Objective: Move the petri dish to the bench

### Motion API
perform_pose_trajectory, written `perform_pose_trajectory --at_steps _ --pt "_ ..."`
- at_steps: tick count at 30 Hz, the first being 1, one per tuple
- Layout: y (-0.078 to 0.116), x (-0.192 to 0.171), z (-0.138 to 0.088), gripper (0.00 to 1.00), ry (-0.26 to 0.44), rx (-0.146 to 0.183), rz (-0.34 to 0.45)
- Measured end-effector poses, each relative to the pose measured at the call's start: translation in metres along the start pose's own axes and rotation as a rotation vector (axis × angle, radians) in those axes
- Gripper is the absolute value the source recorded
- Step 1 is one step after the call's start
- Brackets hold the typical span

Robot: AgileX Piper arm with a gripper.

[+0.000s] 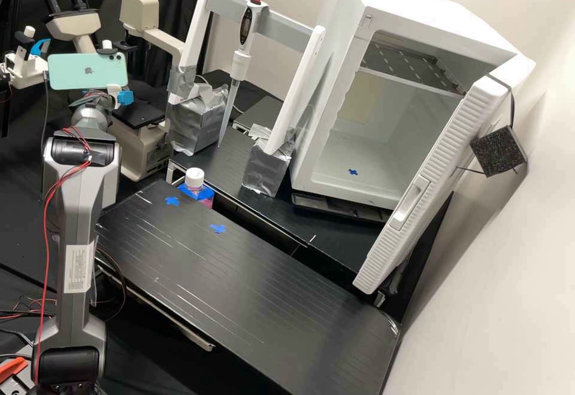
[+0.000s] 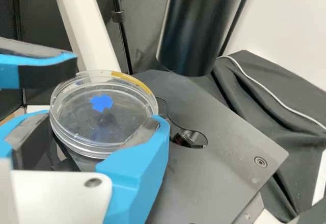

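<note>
The gripper (image 1: 124,97) is located at the far left, at the microscope (image 1: 138,143); its jaws are clamped about the rim of the petri dish (image 2: 104,124), which is positioned at the stage (image 2: 229,142); contact between dish and stage cannot be determined. Two blue crosses (image 1: 172,201) mark the far left of the bench (image 1: 239,287); the incubator (image 1: 383,149) stands open at far right.

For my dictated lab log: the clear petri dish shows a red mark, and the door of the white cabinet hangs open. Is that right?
Not quite: the wrist view shows that the mark seen in the clear petri dish is blue, not red. The door of the white cabinet does hang open.
</note>
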Motion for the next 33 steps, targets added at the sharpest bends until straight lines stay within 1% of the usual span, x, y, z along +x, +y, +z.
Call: perform_pose_trajectory --at_steps 1,2,4,7,8,10,12,13,18,22,25,27,28,29,33 --pt "0.0 0.0 0.0 0.0 0.001 -0.001 0.0" --pt "-0.001 0.0 0.001 1.0 -0.002 -0.001 -0.003" --pt "-0.002 0.0 0.002 1.0 -0.004 -0.004 -0.005" --pt "-0.004 0.0 0.005 1.0 -0.012 0.002 -0.001" --pt "-0.005 0.0 0.007 1.0 -0.018 0.01 -0.001" --pt "-0.005 0.0 0.01 1.0 -0.024 0.042 -0.003" --pt "-0.004 -0.001 0.015 1.0 -0.032 0.049 -0.001" --pt "-0.003 -0.001 0.017 0.0 -0.035 0.051 0.001" --pt "-0.001 -0.005 0.022 0.0 -0.034 0.065 0.004" --pt "-0.001 -0.006 0.026 0.0 -0.035 0.059 0.002" --pt "-0.003 -0.006 0.028 0.0 -0.041 0.061 -0.005" --pt "-0.003 -0.007 0.027 0.0 -0.037 0.05 -0.006" --pt "-0.003 -0.008 0.028 0.0 -0.038 0.05 -0.008" --pt "-0.004 -0.009 0.028 1.0 -0.039 0.049 -0.01" --pt "-0.003 -0.013 0.028 1.0 -0.037 0.048 -0.007"
